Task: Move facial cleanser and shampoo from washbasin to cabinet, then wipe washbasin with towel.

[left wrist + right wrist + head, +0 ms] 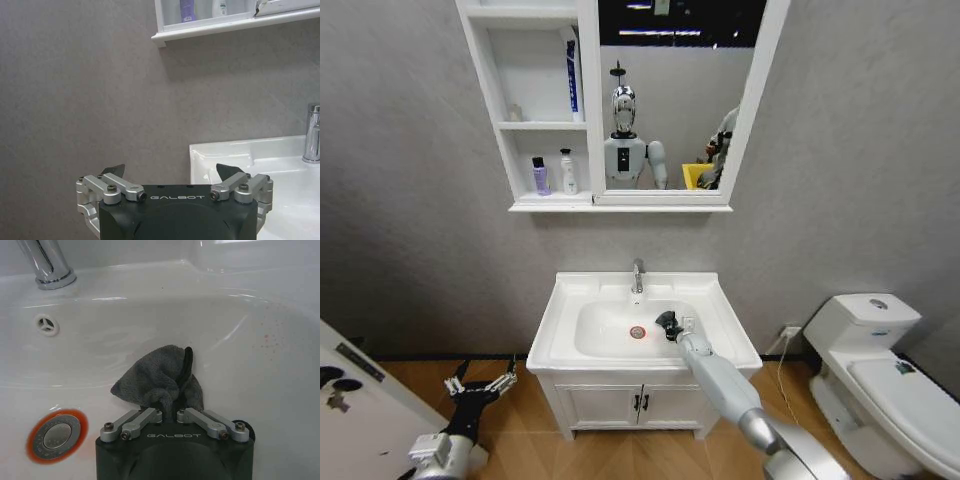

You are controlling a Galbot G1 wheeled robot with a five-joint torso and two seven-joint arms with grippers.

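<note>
Inside the bowl of the washbasin (720, 310), your right gripper (170, 412) is pinching the grey towel (160, 380), its fingers pressed together on a bunched fold. The cloth hangs crumpled against the porcelain, just beside the drain (56, 435), which wears an orange-red ring. It has no clean long axis: it fans out from the pinch toward the faucet (47, 262), with a dark loop standing up at the far edge.

Two bottles, a purple one (539, 176) and a white one (567, 172), stand on the lower shelf of the cabinet (545, 205), and the basin rim is bare of bottles, so you look to be in the wiping step. Faint reddish specks (267, 340) show on the bowl's slope, away from the drain. Next you will likely need to press the cloth flat and sweep it across that slope and round the drain, keeping contact without snagging the faucet base.

Your left gripper (170, 172) is parked low beside the vanity, fingers spread and holding nothing.
</note>
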